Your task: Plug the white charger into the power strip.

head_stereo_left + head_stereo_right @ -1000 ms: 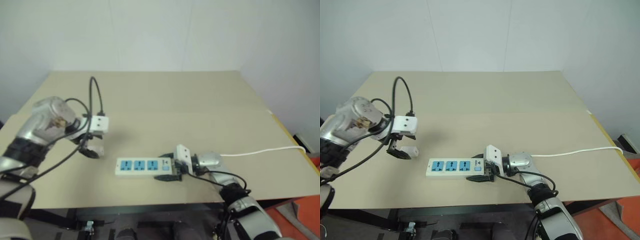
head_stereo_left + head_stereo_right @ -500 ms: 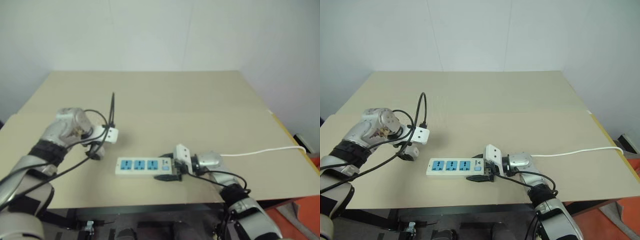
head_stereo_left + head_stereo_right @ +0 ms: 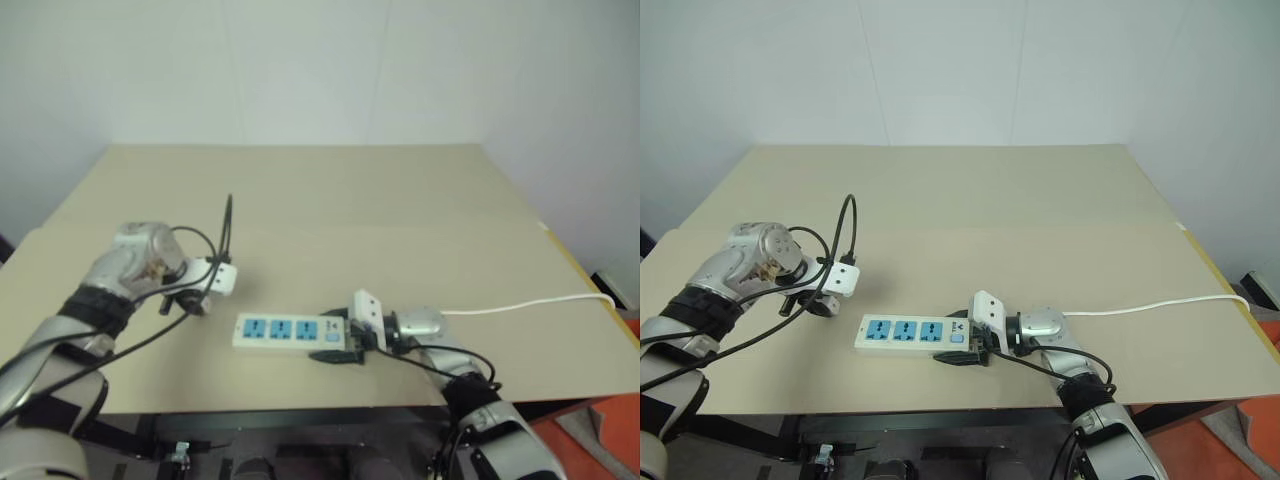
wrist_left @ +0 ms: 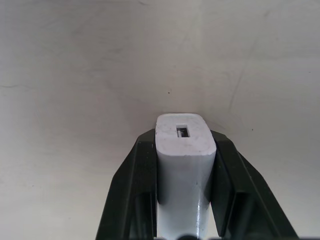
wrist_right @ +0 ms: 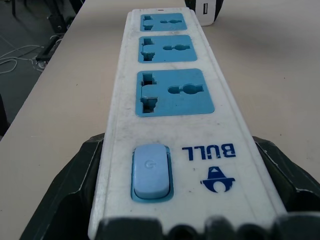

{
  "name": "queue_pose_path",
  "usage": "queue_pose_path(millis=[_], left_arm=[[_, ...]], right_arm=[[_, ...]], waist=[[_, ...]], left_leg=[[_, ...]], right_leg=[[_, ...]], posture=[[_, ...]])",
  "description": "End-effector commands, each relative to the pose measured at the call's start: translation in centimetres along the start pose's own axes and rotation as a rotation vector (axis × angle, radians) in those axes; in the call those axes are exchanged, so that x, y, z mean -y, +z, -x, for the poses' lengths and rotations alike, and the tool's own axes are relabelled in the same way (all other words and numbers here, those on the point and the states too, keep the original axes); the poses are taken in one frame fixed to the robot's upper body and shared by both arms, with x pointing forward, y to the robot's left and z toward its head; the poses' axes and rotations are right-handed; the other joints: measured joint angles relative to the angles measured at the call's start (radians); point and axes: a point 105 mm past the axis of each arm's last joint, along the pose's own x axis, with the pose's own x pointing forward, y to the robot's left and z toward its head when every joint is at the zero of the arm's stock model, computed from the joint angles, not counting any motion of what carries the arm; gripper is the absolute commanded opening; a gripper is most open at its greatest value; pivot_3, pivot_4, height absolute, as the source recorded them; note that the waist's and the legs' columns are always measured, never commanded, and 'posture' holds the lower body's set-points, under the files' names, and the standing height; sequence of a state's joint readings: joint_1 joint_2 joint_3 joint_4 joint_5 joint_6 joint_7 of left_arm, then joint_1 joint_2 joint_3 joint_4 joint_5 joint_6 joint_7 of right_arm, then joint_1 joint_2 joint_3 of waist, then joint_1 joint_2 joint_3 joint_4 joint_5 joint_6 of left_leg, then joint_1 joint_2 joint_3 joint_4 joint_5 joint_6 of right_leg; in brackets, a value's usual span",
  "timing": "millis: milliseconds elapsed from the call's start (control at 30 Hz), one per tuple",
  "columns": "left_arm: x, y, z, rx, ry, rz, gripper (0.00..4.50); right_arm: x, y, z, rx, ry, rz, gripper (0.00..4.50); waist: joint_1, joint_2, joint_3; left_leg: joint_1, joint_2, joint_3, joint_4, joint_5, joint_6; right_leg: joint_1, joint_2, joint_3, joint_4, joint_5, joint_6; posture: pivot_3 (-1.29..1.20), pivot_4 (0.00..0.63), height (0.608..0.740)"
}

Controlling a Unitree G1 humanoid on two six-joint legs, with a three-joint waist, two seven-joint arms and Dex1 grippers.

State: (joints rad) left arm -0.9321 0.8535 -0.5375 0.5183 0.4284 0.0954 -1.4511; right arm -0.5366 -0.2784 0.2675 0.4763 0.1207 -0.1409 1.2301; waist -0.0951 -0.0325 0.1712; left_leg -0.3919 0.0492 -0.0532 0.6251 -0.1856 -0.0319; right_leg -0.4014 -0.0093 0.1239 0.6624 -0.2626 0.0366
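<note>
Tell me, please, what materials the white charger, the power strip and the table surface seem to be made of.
White charger: probably glossy white plastic, with a soft sheen and rounded edges. Power strip: white plastic, slightly scuffed, with matte blue socket faces. Table: looks like matte beige laminate or board; which one is unclear.

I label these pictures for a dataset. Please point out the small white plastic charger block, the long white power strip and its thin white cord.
Small white plastic charger block [image 4: 184, 145], left wrist view: end face.
Long white power strip [image 3: 908, 332], right eye view: middle socket.
Thin white cord [image 3: 1160, 304], right eye view: mid-length.
</note>
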Motion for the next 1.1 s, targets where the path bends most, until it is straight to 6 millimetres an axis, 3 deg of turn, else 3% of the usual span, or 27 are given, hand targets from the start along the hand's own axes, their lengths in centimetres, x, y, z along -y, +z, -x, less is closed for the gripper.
queue_pose_path(millis=[33,233,333,400,633,800,1100], left_arm=[[-2.5,2.6,3.0,0.14,0.132,-0.014,1.0],[-6.2,9.0,9.0,0.582,0.357,0.053,1.0],[-6.5,11.8,11.9,0.874,0.44,0.047,1.0],[-6.2,12.9,12.7,0.994,0.478,0.042,1.0],[-3.1,14.1,12.5,1.116,0.386,-0.01,1.0],[-2.8,14.2,12.6,1.145,0.393,0.023,1.0],[-0.8,14.1,13.5,1.273,0.352,0.056,1.0]], right_arm=[[-0.5,-0.3,-0.2,-0.005,0.026,-0.017,3.42],[-0.7,-0.7,-0.5,-0.031,0.06,-0.015,3.42],[-0.5,-1.3,-0.6,-0.071,0.069,-0.032,3.42],[-0.2,-1.5,-0.7,-0.09,0.068,-0.042,3.42],[1.2,-1.0,-0.4,-0.103,0.051,-0.066,3.42],[1.8,-0.5,0.5,-0.101,0.044,-0.056,3.42],[1.9,-1.4,1.1,-0.142,0.019,-0.062,3.42]], waist=[[0.001,0.0,0.0],[-0.002,-0.001,0.0],[-0.007,-0.001,0.0],[-0.008,-0.001,0.0],[-0.014,0.0,0.0],[-0.007,0.0,0.0],[0.0,0.0,0.0]], left_leg=[[-0.001,0.0,0.0,0.001,0.0,0.0],[-0.005,0.0,-0.001,0.002,0.0,0.0],[-0.004,0.0,0.0,0.001,0.0,0.0],[-0.003,0.0,0.0,0.001,0.0,0.0],[0.007,0.0,0.0,0.001,0.0,0.0],[0.006,0.0,-0.001,0.001,0.0,0.0],[0.004,0.0,-0.001,0.001,0.0,0.0]], right_leg=[[0.0,0.0,0.0,0.0,0.0,0.0],[-0.002,0.0,-0.001,-0.001,0.0,0.0],[-0.002,0.0,0.0,-0.001,0.0,0.0],[-0.002,0.0,0.0,0.0,0.0,0.0],[0.008,0.0,0.0,0.0,0.0,0.0],[0.008,0.0,0.0,-0.001,0.0,0.0],[0.008,-0.001,-0.001,-0.004,0.0,0.0]], posture=[[0.0,0.15,0.74],[0.0,0.15,0.74],[0.0,0.15,0.74],[0.0,0.15,0.74],[0.0,0.15,0.74],[0.0,0.15,0.74],[0.0,0.15,0.74]])
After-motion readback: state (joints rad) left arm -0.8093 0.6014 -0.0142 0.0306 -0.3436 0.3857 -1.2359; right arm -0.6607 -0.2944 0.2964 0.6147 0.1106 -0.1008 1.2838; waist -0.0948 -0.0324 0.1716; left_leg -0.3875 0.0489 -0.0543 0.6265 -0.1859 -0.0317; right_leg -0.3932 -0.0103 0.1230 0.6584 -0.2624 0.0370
